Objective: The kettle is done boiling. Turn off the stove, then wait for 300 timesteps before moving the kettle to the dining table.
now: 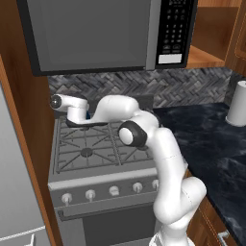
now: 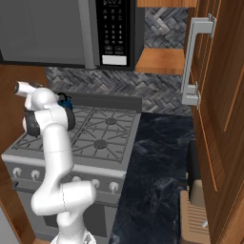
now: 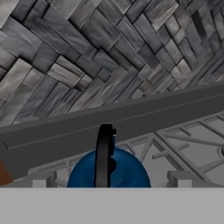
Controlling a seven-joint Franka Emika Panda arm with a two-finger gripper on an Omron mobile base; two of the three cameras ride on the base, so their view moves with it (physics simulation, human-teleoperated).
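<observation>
Wood cabinetry (image 2: 217,119) frames the cooking nook, with a tall door and pale metal handle (image 2: 193,62) on the right in the right base view. Grey herringbone tile (image 3: 87,57) covers the back wall behind the range. Overhead hangs a grey microwave (image 1: 96,33) with a black keypad. Below it sits the stove (image 1: 103,185), grey metal with grey grates, four burners and a row of pale knobs (image 1: 114,190) along its front. Dark marbled counter (image 1: 206,139) runs off to its right, carrying a white cylinder (image 1: 238,108) near the wall. The white arm (image 1: 166,163) reaches over the rear left burner. There the kettle (image 3: 109,170), glossy dark blue with a black arched handle, stands on the grate close to the stove's back panel. The gripper (image 3: 109,183) hangs just above it, jaws spread wide to either side of the handle, gripping nothing.
</observation>
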